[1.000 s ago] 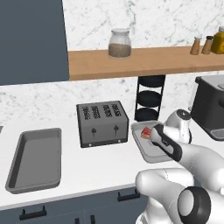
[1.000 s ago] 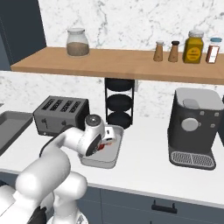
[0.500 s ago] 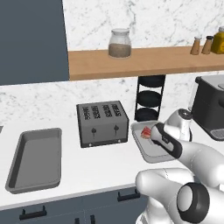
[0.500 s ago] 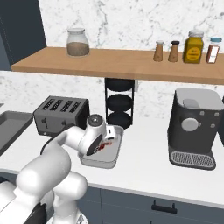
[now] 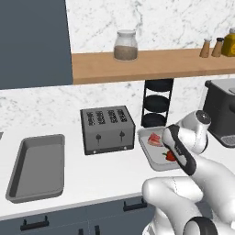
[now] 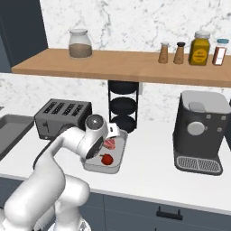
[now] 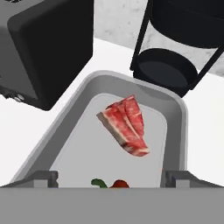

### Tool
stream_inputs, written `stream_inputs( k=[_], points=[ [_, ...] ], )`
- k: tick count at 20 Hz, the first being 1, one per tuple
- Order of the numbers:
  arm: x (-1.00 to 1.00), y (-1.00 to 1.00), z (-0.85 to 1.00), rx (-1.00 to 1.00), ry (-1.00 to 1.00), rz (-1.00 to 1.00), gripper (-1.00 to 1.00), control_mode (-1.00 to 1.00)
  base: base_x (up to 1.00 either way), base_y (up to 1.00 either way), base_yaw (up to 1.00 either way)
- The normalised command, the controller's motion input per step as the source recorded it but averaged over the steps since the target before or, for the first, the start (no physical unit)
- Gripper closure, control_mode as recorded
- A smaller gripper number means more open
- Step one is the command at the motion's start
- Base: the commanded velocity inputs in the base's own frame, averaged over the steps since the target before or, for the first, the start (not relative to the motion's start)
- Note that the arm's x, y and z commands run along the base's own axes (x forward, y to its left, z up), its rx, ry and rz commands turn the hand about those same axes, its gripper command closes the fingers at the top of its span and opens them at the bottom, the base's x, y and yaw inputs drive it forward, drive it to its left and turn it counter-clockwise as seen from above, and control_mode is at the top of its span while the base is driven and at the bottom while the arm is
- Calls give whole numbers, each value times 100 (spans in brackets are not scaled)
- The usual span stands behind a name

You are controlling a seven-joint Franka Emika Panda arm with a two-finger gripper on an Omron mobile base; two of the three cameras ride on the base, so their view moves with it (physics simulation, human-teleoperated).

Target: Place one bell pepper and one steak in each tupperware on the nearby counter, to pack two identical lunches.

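Rendered home kitchen, white surface (image 5: pixel 110 172) with toaster (image 5: pixel 107 129), coffee machine (image 6: pixel 200 131), marble backsplash (image 6: pixel 135 22), wooden shelf (image 6: pixel 131 65) of spice jars (image 6: pixel 200 48)

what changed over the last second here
The gripper opened its jaws and let go of the bell pepper, which now lies in the tupperware beside the steak. The arm barely moved; the toaster and the other tupperware stayed put.
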Motion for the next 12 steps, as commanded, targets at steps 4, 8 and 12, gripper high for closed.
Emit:
stream_inputs(
  k=[4, 8, 12],
  points=[
    [-100, 14, 37, 0, -12, -1, -100, -100, 0, 0, 0],
    [-100, 76, 28, -5, -14, -10, -100, -100, 0, 0, 0],
    [-71, 99, 47, -5, -28, -9, -100, -100, 0, 0, 0]
  ],
)
